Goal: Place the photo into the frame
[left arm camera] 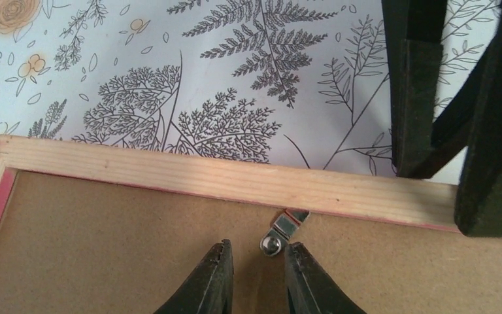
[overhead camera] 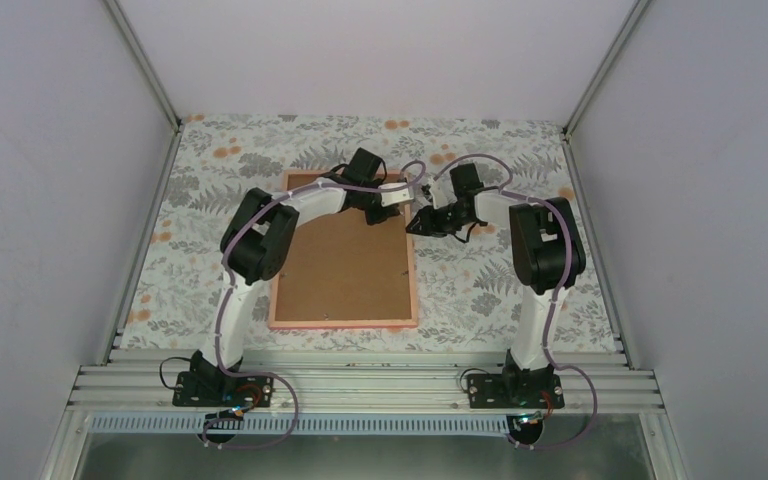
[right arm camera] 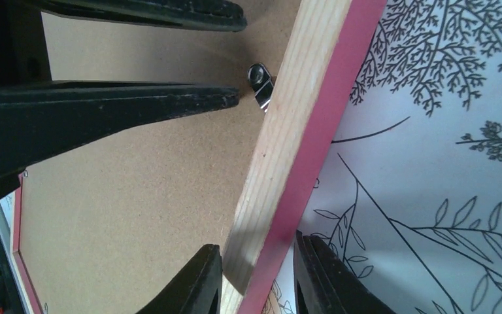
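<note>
No lettering, label, brand, number or sign can be read in any view. The pale patterned worktop (overhead camera: 480, 290) carries only drawn ferns and orange flowers. The brown fibreboard back (overhead camera: 345, 260), the pink-edged wooden frame (left arm camera: 170, 170) around it and the small metal turn clip (left arm camera: 281, 232) show no readable marks.

Bright diffuse light, soft shadows (wrist views sharp).

Left gripper (left arm camera: 256, 275) jaws apart over backing board (left arm camera: 104, 248), metal clip (left arm camera: 281, 230) just ahead btwn tips; frame (left arm camera: 170, 173) rail on fern-print surface (left arm camera: 235, 65); right gripper (left arm camera: 454, 196) at rail, top rt.
</note>
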{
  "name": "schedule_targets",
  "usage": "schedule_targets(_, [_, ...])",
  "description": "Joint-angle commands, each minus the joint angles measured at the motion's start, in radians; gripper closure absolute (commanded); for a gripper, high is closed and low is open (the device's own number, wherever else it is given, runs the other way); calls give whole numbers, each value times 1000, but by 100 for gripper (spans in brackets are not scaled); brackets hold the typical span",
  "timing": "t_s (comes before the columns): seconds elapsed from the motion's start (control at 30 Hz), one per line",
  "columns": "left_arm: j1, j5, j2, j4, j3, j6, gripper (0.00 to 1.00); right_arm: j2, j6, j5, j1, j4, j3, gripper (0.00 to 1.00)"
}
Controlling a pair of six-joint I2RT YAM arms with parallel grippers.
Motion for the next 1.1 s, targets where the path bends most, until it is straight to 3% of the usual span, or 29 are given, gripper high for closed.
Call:
schedule_targets(0.0, [-16, -54, 67, -32, 28, 26, 79, 15, 18, 0, -4, 20, -13, 72])
schedule_targets(0.4, [-20, -115, 195, -108, 241, -39, 84, 6, 36, -6, -7, 32, -24, 74])
schedule_targets(0.6, [-2, -97, 144, -166, 334, -44, 75, -31, 52, -23, -30, 43, -18, 67])
schedule_targets(0.7, [-3, -78, 13, -141, 235, -30, 69, -75, 49, -31, -65, 45, -12, 58])
schedule_targets(0.87, [-24, -47, -255, -121, -63, -20, 58, -184, 27, -46, -116, 34, -35, 39])
schedule_targets(1.07, [-131, -48, -565, -146, -414, -17, 53, -343, 2, -62, -160, 21, -145, 24])
